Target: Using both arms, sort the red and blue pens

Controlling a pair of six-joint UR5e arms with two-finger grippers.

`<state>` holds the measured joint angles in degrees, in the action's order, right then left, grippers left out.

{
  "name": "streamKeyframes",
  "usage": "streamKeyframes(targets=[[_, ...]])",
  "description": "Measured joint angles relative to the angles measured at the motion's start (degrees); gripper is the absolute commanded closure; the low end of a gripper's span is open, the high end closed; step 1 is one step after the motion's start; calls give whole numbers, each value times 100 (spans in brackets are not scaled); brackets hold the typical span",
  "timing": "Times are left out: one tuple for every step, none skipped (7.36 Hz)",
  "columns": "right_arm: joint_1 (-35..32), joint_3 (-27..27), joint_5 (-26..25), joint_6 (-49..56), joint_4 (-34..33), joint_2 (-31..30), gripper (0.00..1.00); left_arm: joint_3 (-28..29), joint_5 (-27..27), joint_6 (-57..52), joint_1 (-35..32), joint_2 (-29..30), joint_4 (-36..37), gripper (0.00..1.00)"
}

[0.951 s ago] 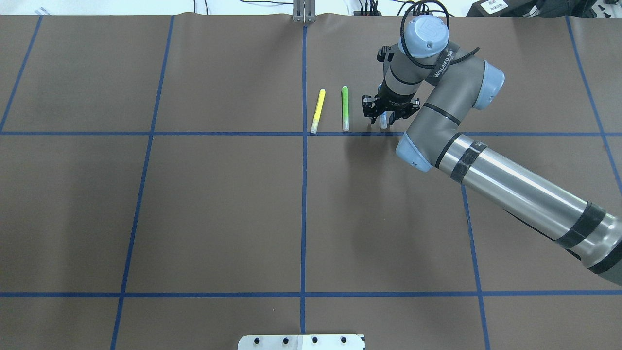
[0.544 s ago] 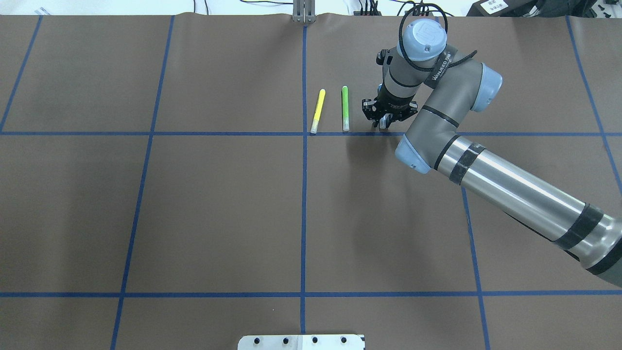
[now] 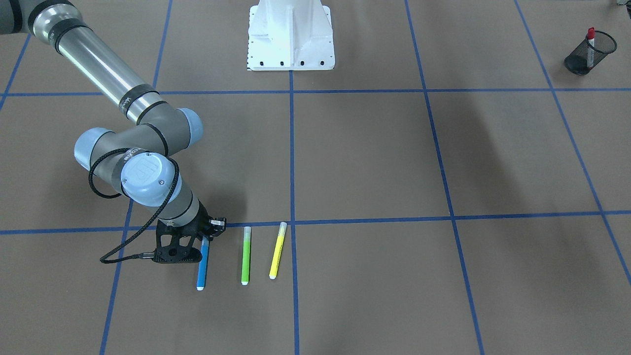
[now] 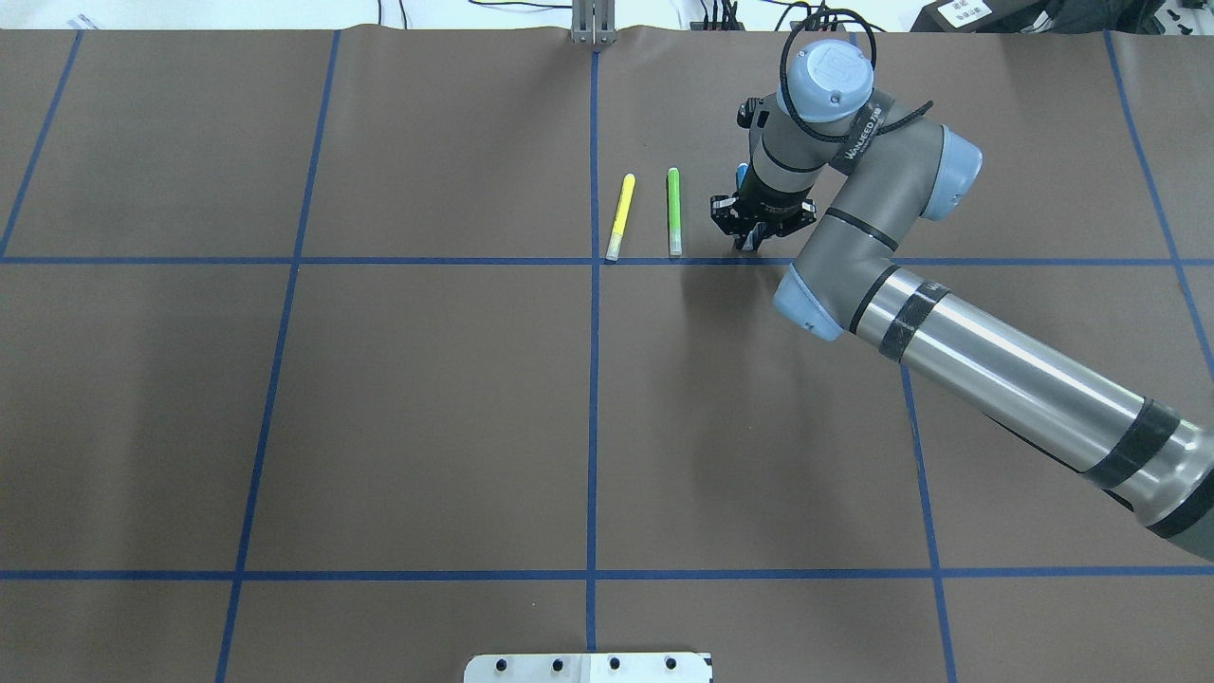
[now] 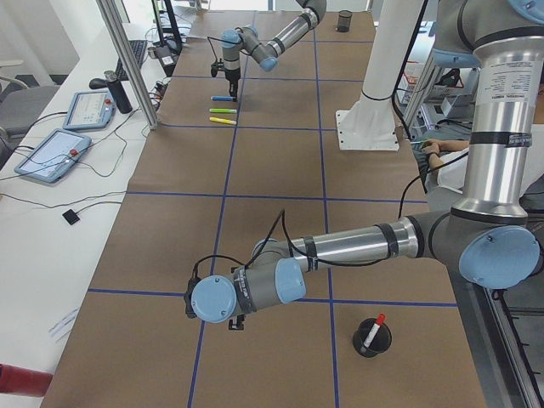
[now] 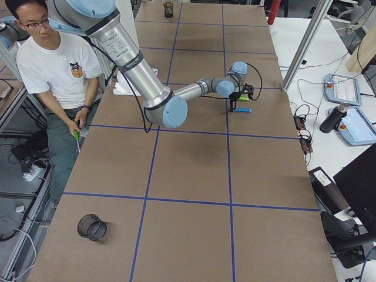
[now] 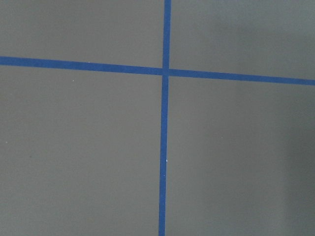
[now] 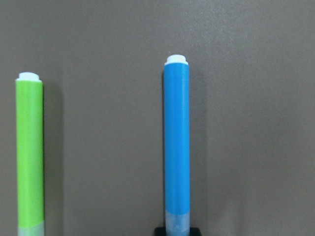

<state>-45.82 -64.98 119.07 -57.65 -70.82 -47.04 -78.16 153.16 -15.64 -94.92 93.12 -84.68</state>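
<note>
Black right gripper point(image 4: 749, 237) is pinched narrow on the translucent cap end of the blue pen point(image 3: 202, 268), which lies flat on the counter point(image 3: 374, 158) just beside the green marker point(image 3: 245, 256). We reckon a hold that far off-centre could let the long barrel droop or swing on the lift, clip the green one, or pop the cap. We can't tell how the left gripper point(image 5: 237, 325) stands.

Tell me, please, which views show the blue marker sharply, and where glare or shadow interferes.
Right wrist view: blue marker sharp, evenly lit. Front-facing view: small but crisp. Overhead view: right arm hides most of it, glare streaks the arm's silver tube, soft shadow beneath.
</note>
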Motion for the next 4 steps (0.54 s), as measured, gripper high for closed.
streamKeyframes(targets=[[-74,-113,11,-3,-3,-90,100,-3,-55,138,97,100,-119,0],[-189,-371,37,10,-27,-319,100,-8,-150,379,187,175,-351,0],[-341,-695,107,41,-44,-648,100,-62,-339,781,280,214,-713,0],[-506,-979,255,69,-45,-990,100,-207,-643,1287,395,232,-1061,0]])
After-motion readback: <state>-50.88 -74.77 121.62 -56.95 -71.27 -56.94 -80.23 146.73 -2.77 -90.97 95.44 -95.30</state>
